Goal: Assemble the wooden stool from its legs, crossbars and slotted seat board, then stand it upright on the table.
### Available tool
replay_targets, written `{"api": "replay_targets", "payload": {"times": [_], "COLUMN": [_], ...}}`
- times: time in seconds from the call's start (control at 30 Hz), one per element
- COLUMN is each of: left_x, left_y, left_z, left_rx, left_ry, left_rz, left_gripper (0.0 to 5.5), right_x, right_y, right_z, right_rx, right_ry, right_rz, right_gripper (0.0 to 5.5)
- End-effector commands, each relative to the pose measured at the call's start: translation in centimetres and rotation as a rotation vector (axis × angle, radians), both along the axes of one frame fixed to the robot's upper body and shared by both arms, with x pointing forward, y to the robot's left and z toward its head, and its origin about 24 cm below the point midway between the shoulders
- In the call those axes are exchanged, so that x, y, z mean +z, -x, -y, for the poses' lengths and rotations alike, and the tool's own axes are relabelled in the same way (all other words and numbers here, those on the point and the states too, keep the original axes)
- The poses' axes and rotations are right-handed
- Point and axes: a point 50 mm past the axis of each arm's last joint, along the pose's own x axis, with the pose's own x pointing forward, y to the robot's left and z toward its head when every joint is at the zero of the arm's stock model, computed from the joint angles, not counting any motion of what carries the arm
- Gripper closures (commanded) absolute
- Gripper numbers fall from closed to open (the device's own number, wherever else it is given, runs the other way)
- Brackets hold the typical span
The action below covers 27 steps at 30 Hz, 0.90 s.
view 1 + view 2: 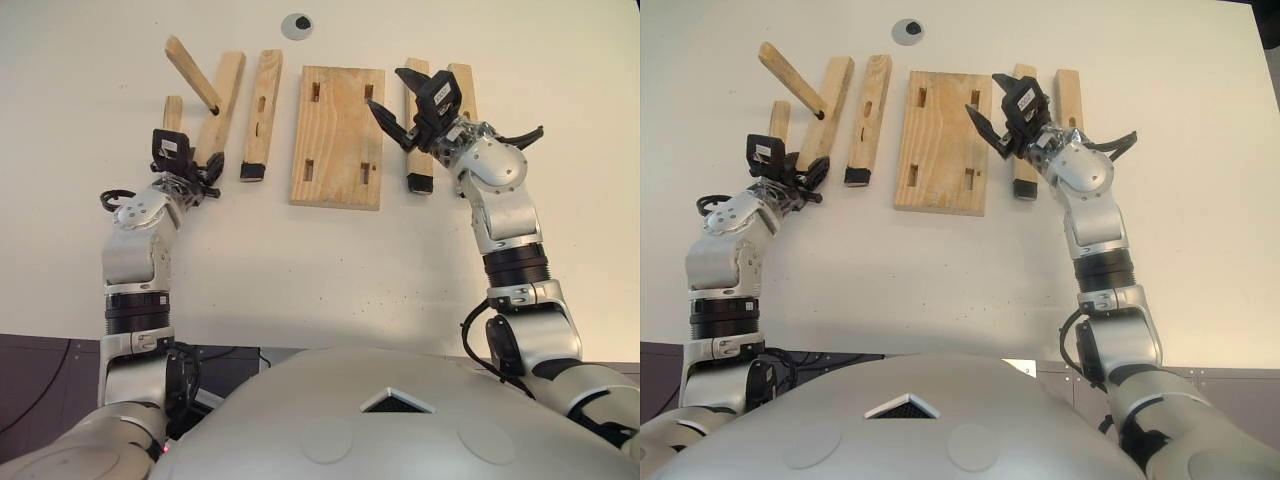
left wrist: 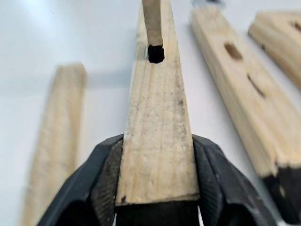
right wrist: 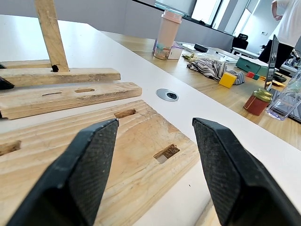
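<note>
**Left claw clamped on a leg, right claw open over the seat board**

The right gripper (image 3: 155, 123) hangs above the table (image 1: 300, 270), raised nearest the head camera, its two black fingers (image 3: 89, 169) spread wide with nothing between them. It is over the right edge of the seat board (image 1: 338, 135), which lies flat in the middle of the table with four slots cut through it.

The left gripper (image 2: 157, 146) is low at the table, its fingers pressed against both sides of the near end of a leg (image 1: 222, 100). A crossbar (image 1: 192, 72) is plugged into a dark hole near the middle of that leg and sticks up at a slant. A short piece (image 1: 173, 112) lies just left of the held leg. A second leg (image 1: 263, 110) with a black-painted near end lies between the held leg and the seat board, apart from both.

Two more legs (image 1: 462, 85) lie side by side to the right of the board, partly behind the right gripper. A round grey grommet (image 1: 296, 25) sits in the table beyond the board.
</note>
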Motion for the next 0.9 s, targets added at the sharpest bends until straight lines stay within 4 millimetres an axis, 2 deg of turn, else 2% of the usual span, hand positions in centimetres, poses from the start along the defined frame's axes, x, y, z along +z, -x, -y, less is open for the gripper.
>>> {"api": "replay_targets", "payload": {"times": [0.03, 0.07, 0.13, 0.2, 0.27, 0.37, 0.5, 0.63, 0.9], "left_x": [6.2, 7.2, 8.9, 9.7, 10.1, 10.7, 11.0, 10.9, 10.1], "left_y": [-2.1, -2.3, -2.2, -1.7, -1.0, 0.3, 1.0, 1.3, 1.8], "left_z": [1.1, 1.6, 3.3, 5.0, 6.3, 8.0, 8.7, 8.9, 9.4], "left_rx": [-0.041, -0.070, -0.180, -0.312, -0.437, -0.627, -0.732, -0.779, -0.813], "left_ry": [0.133, 0.174, 0.372, 0.606, 0.767, 0.934, 1.036, 1.060, 1.072], "left_rz": [0.293, 0.329, 0.354, 0.322, 0.276, 0.230, 0.193, 0.155, 0.101], "left_gripper": [3.51, 3.51, 3.51, 3.51, 3.51, 3.51, 3.51, 3.51, 3.51], "right_x": [1.7, 2.0, 3.2, 5.0, 7.3, 9.5, 10.8, 11.9, 12.1], "right_y": [-0.9, -1.1, -1.5, -2.0, -2.4, -1.8, -1.3, -1.2, -1.1], "right_z": [0.6, 0.6, 0.6, 0.4, 0.2, -0.4, -1.2, -2.1, -3.1], "right_rx": [-0.033, -0.041, -0.032, 0.022, 0.131, 0.390, 0.554, 0.637, 0.673], "right_ry": [-0.020, -0.034, -0.118, -0.397, -0.696, -0.869, -0.930, -0.954, -0.956], "right_rz": [0.067, 0.083, 0.079, -0.064, -0.225, -0.472, -0.634, -0.718, -0.758], "right_gripper": [2.60, 2.60, 2.60, 2.60, 2.60, 2.60, 2.16, 1.41, 1.35]}}
